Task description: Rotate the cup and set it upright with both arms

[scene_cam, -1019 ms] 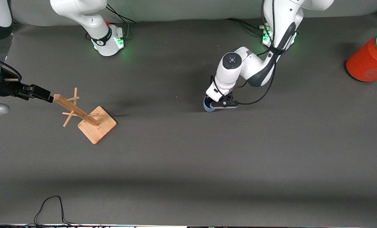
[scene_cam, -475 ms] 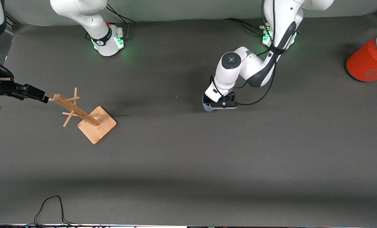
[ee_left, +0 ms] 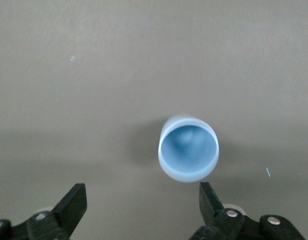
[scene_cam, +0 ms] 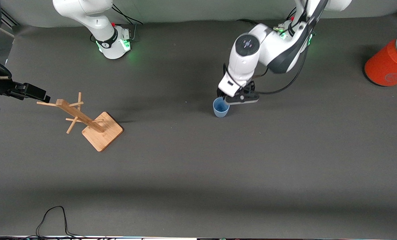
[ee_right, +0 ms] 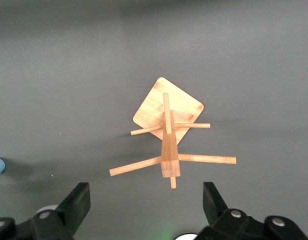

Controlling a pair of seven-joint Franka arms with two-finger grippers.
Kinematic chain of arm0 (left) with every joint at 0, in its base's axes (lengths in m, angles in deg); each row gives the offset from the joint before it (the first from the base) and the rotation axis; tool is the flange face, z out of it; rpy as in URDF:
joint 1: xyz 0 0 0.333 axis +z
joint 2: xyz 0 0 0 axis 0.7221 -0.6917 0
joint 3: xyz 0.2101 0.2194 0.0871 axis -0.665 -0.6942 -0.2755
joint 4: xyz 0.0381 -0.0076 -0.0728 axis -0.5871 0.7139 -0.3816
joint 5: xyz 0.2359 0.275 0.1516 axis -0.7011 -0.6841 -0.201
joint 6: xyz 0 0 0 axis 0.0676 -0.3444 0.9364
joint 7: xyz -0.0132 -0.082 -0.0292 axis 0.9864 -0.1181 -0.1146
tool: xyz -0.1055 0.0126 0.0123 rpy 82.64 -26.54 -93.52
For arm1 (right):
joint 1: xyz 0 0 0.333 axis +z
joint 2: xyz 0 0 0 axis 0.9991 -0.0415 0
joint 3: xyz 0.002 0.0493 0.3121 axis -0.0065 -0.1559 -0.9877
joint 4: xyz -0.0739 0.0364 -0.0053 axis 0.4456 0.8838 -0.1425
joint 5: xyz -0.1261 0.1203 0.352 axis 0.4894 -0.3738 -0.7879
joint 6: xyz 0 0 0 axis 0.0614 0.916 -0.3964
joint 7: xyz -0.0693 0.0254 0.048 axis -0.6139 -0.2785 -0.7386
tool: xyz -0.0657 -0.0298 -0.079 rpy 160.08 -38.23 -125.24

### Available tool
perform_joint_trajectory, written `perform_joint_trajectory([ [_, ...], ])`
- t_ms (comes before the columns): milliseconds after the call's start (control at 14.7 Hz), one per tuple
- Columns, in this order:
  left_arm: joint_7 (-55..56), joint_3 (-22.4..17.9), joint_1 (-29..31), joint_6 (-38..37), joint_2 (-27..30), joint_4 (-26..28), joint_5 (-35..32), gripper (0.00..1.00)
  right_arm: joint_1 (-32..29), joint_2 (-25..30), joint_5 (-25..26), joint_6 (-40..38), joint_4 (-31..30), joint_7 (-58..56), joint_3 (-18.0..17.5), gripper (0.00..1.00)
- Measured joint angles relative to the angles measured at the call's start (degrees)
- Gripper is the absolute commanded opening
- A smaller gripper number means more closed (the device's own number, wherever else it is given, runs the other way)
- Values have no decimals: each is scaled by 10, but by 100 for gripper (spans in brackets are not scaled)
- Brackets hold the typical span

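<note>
Up has come the left gripper point(scene_cam: 237, 97) since a second ago, when it was down around the cup point(scene_cam: 221, 107) and mostly hiding it; now the little blue tumbler stands free on the grey table point(scene_cam: 198, 173), mouth upward, about midway between the two arms' ends and toward the bases' side. By my reckoning the uprighting is done (or as good as done). From the left wrist view the cup point(ee_left: 188, 148) sits between and past the fingers point(ee_left: 74, 202), which are spread wide, touching nothing and holding nothing.

Over at its own end of the table the right gripper point(scene_cam: 35, 93) has drawn back a little from the wooden peg stand point(scene_cam: 91, 124); its jaws gape too, empty, above the stand's top. An orange can point(scene_cam: 390, 61) sits off at the left arm's end.
</note>
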State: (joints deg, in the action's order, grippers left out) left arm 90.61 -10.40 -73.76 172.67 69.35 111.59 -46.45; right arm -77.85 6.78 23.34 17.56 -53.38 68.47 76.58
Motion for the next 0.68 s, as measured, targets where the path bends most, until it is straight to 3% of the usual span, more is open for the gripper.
perform_joint_trajectory([
  [272,-130,-70,73,-207,66,-103,31,100,2,-1,-1,-13,9,0,-4,100],
  [679,-275,-157,164,-260,86,-146,15,100,3,-7,-1,-15,10,-14,-5,100],
])
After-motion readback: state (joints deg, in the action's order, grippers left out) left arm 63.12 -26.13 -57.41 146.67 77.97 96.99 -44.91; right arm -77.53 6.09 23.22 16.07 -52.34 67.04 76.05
